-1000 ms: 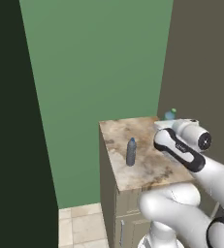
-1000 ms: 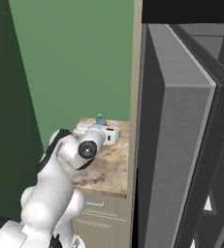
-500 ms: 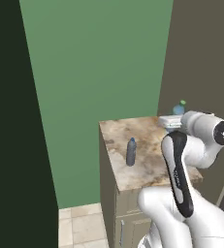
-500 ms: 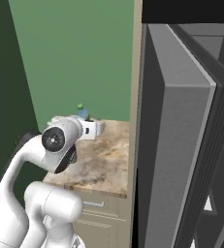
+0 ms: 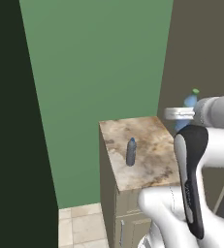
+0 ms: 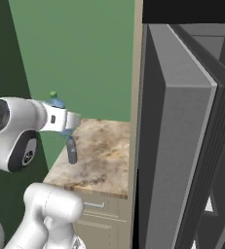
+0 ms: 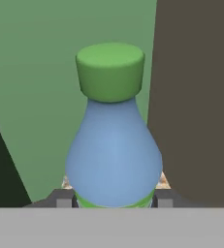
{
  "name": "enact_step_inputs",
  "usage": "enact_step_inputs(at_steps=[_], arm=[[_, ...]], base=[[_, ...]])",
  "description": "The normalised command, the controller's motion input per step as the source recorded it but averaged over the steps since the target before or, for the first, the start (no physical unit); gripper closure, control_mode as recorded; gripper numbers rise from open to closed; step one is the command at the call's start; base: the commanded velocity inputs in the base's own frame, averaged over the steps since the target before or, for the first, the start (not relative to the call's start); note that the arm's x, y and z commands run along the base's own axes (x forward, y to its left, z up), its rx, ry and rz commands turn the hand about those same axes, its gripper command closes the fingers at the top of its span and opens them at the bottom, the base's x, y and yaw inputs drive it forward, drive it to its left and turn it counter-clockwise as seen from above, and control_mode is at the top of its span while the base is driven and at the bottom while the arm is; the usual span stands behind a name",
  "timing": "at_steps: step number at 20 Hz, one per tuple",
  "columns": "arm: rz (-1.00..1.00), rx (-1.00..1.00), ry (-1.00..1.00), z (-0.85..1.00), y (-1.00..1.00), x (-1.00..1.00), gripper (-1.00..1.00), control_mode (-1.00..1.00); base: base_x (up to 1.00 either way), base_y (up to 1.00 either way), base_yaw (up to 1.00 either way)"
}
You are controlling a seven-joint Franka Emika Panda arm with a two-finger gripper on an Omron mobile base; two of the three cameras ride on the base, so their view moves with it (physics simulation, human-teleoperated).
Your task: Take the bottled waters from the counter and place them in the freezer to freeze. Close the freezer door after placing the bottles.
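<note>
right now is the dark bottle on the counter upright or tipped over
Upright: the dark bottle stands on its base on the counter, cap up, apart from the claw.

Hand (image 7: 113, 199) clamped on light-blue bottle (image 7: 113, 155)

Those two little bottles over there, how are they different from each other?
The light blue bottle is solid blue with a green cap; the dark bottle is grey-blue all over. The light blue bottle sits between the fingers of the gripper, lifted above the counter; the dark bottle stands alone on the counter. Both are small and upright.
</note>
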Motion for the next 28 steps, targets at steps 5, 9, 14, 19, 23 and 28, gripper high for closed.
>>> enact_step_inputs(at_steps=[5,9,14,19,23,28], arm=[[-0.03,0.0,-0.1,0.23,0.28,-1.0,1.0,-1.0],[-0.01,0.0,-0.04,0.02,0.02,-0.82,1.0,-1.0],[0.0,0.0,0.0,-0.13,-0.1,-0.2,1.0,-1.0],[0.0,0.0,0.03,-0.14,0.0,0.0,1.0,-1.0],[0.0,0.0,0.0,0.0,0.0,0.0,1.0,-1.0],[0.0,0.0,0.0,0.0,0.0,0.0,1.0,-1.0]], base=[[0.0,0.0,0.0],[0.0,0.0,0.0],[0.0,0.0,0.0],[0.0,0.0,0.0],[0.0,0.0,0.0],[0.0,0.0,0.0]])
